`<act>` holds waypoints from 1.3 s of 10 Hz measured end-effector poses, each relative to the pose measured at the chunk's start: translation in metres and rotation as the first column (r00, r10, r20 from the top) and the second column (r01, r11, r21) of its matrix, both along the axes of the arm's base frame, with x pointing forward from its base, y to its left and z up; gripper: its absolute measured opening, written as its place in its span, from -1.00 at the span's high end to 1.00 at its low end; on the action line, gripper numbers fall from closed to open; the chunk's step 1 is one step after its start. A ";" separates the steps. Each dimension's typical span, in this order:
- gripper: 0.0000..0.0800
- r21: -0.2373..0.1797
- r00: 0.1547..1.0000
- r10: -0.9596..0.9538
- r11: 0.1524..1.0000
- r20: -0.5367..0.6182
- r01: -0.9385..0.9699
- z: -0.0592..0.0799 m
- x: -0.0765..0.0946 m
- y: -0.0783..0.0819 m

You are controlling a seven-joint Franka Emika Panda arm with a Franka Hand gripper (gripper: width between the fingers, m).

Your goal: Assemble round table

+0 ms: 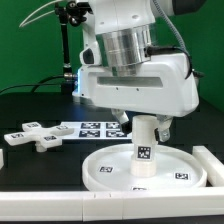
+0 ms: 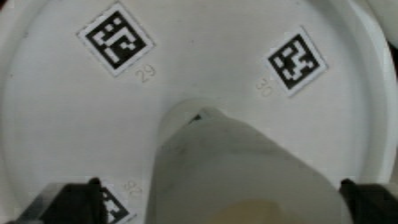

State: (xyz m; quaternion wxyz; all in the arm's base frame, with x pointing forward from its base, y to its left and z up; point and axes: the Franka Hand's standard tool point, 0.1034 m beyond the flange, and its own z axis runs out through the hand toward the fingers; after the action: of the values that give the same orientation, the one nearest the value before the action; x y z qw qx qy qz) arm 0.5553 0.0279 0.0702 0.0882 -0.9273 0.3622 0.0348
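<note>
The white round disc top (image 1: 100,172) lies flat on the black table, its rim up and its markers showing. The short cylindrical leg (image 1: 143,150) stands upright near the disc's middle. My gripper (image 1: 141,126) hangs straight over the leg, open, with one finger on each side of the leg's upper end. In the wrist view the leg (image 2: 231,160) rises between the dark fingertips (image 2: 75,200), and a gap shows on both sides of it. The disc top (image 2: 196,60) fills the background there. The cross-shaped foot (image 1: 35,135) lies on the table at the exterior view's left.
The marker board (image 1: 95,128) lies flat behind the disc. A long white edge bar (image 1: 212,160) runs along the exterior view's right, and another (image 1: 100,205) along the front. A black stand (image 1: 68,50) rises at the back left.
</note>
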 end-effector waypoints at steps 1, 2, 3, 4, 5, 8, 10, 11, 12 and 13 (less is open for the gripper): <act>-0.62 -0.009 0.993 0.117 0.993 0.021 -0.117 0.001 0.001 0.001; -0.62 -0.019 0.972 0.232 0.973 0.037 -0.232 0.001 0.001 0.002; -0.62 -0.027 0.948 0.315 0.949 0.050 -0.314 0.001 0.001 0.003; -0.62 -0.031 0.920 0.388 0.922 0.062 -0.387 0.001 0.001 0.003; -0.62 -0.035 0.894 0.443 0.897 0.071 -0.441 0.000 0.001 0.002; -0.62 -0.051 0.793 0.602 0.799 0.099 -0.600 0.000 0.000 0.002; -0.62 -0.092 0.644 0.759 0.651 0.097 -0.754 0.001 0.001 0.001; -0.62 -0.106 0.582 0.808 0.589 0.096 -0.801 0.001 0.002 0.001; -0.62 -0.117 0.528 0.844 0.536 0.093 -0.836 0.002 0.003 0.002; -0.62 -0.129 0.447 0.890 0.456 0.089 -0.881 0.002 0.002 0.004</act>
State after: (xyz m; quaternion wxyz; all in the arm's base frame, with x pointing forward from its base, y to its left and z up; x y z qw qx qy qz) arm 0.5577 0.0322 0.0724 0.0535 -0.9822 -0.1802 -0.0025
